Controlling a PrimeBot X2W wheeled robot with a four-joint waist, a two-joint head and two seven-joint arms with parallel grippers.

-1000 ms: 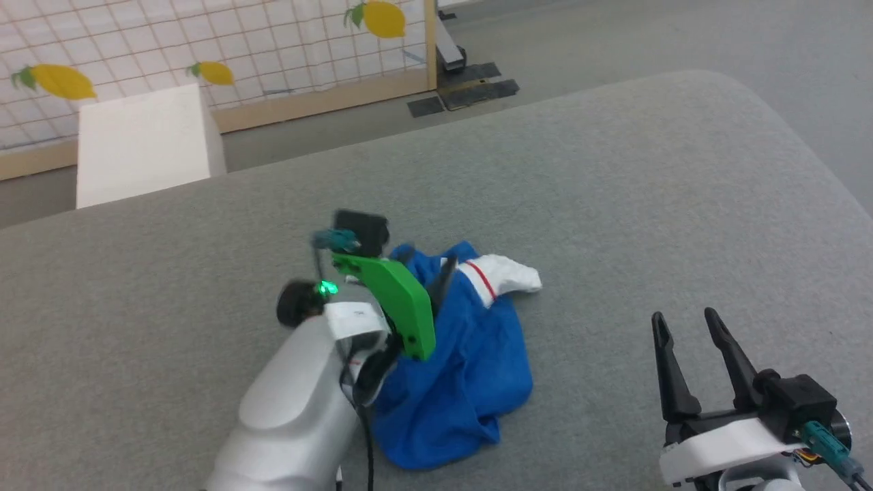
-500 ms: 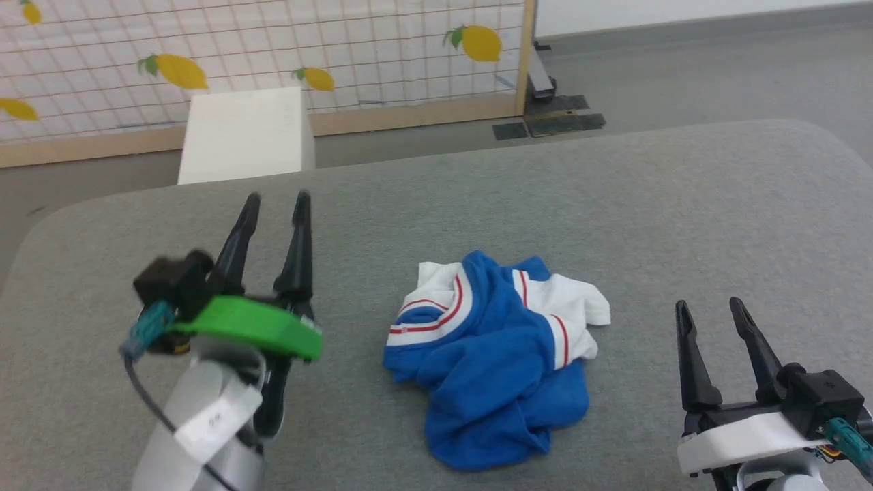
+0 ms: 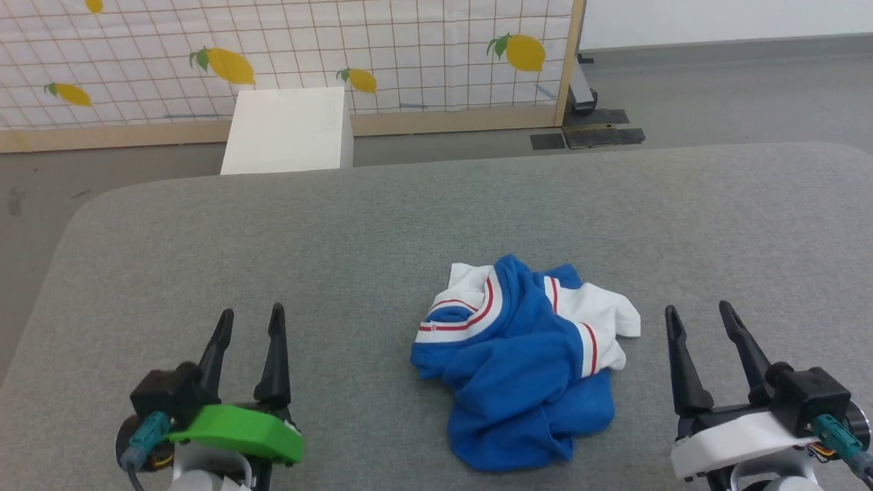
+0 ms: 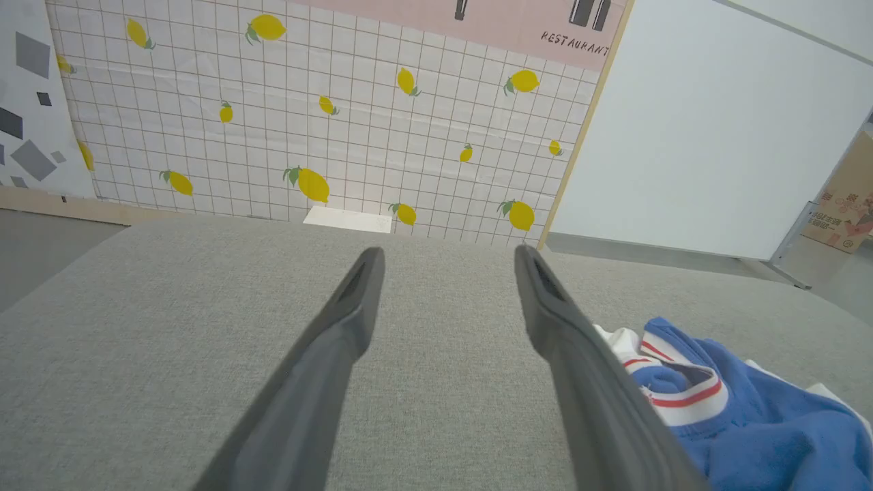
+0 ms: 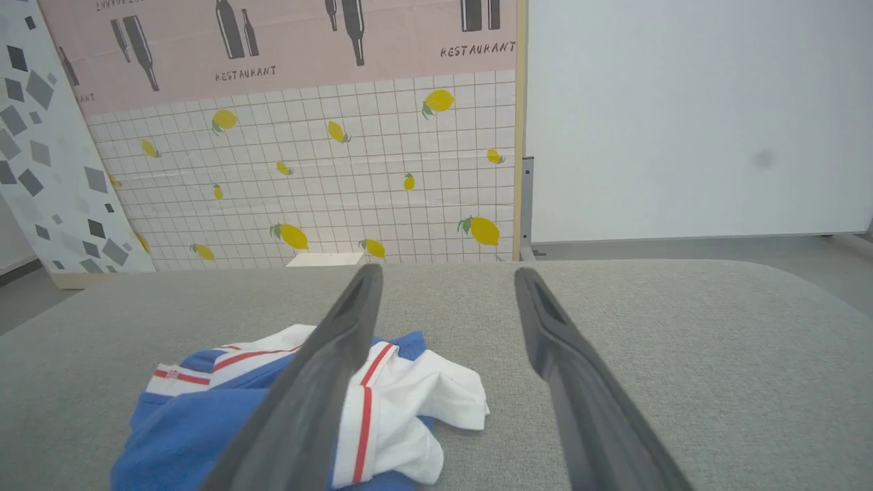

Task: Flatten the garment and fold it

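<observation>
The garment (image 3: 525, 365) lies crumpled in a heap on the grey table (image 3: 382, 232), bright blue with white sleeves edged in red stripes. In the left wrist view the garment (image 4: 743, 423) sits low at the right; in the right wrist view the garment (image 5: 273, 409) spreads at the lower left, partly behind a finger. My left gripper (image 3: 249, 319) rests open near the table's front left, well clear of the cloth. My right gripper (image 3: 700, 314) stands open at the front right, a short gap from the white sleeve. Nothing is between either pair of fingers.
A white box (image 3: 286, 131) stands on the floor beyond the table's far edge. Behind it runs a tiled panel with lemon prints (image 3: 286, 54) on a wooden frame. Dark floor plates (image 3: 593, 136) lie at the panel's right end. Bare grey table surrounds the heap.
My left gripper has let the garment drop and drawn back to the front left, fingers open. The garment now lies in a new heap. The head camera has turned.
</observation>
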